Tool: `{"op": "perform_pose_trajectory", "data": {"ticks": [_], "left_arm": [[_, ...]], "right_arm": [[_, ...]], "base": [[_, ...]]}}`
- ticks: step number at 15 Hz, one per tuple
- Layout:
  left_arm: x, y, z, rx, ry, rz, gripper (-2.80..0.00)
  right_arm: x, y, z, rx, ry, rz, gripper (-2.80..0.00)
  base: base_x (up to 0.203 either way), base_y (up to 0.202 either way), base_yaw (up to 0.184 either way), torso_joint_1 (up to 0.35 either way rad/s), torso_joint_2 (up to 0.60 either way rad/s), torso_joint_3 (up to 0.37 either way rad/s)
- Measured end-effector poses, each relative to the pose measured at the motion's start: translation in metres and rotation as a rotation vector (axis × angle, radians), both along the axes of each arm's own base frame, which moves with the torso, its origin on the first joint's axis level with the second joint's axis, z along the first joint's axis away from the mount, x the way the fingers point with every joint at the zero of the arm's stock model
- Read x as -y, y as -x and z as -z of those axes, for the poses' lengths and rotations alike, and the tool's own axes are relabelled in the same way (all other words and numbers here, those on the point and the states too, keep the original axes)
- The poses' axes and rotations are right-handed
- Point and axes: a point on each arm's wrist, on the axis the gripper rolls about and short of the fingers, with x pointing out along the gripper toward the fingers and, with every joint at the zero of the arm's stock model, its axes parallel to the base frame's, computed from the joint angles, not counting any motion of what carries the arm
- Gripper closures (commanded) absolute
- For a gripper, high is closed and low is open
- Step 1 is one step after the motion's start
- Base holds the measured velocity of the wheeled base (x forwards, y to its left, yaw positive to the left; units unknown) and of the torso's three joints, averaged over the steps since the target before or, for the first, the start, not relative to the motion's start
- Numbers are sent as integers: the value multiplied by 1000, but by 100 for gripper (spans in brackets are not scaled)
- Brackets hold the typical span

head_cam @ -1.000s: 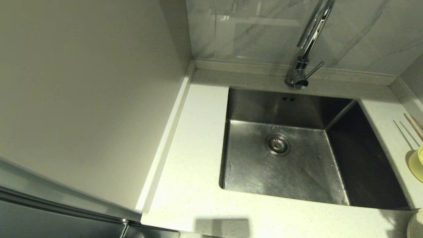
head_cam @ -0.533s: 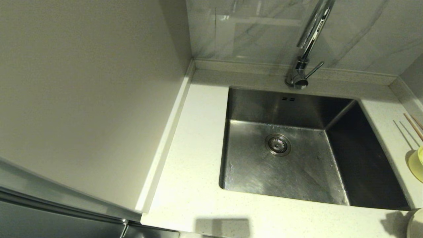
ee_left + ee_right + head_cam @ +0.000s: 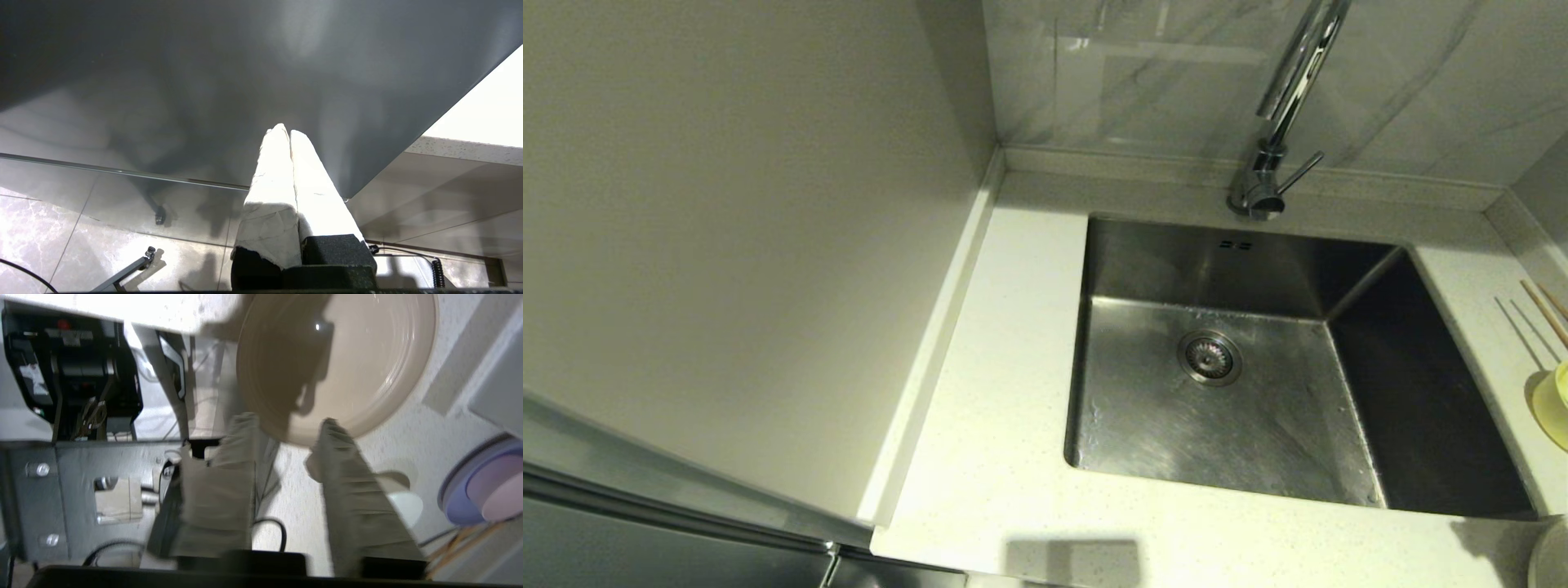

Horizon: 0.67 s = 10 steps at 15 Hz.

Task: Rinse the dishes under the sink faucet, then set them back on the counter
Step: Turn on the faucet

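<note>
- Right gripper [image 3: 286, 430] is hanging open and empty, its cloth-wrapped fingers [image 3: 351, 473] straddling the near rim of the plate [image 3: 367, 355], whether touching is unclear
- Plate, smooth, round and cream, is lying on the speckled counter [image 3: 412, 416]; the head view is cutting it off
- Left gripper [image 3: 286, 132] is sitting closed and empty, low beside a grey panel [image 3: 204, 81]
- Bowl [image 3: 1553, 402] and chopsticks [image 3: 1545, 310] are lying half cropped, right of the steel sink [image 3: 1217, 408]

sink [image 3: 1143, 425] basin: open | faucet [image 3: 1286, 90] overhangs back rim | bowl [image 3: 1553, 402], chopsticks [image 3: 1543, 310] crowd right counter [image 3: 1005, 343]
</note>
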Motion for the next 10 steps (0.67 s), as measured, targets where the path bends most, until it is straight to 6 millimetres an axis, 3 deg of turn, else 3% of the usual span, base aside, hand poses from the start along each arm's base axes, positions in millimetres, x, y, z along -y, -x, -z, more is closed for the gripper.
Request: {"op": "perform_pose_trajectory", "data": {"ticks": [5,10], "left_arm": [[0,0,0,0,0,0,0],[0,0,0,0,0,0,0]], "right_arm": [[10,-37,38,74,27,95,-280],[14,-55,57,71,-15,170,-280]], "base": [[0,0,0,0,0,0],[0,0,0,0,0,0]]}}
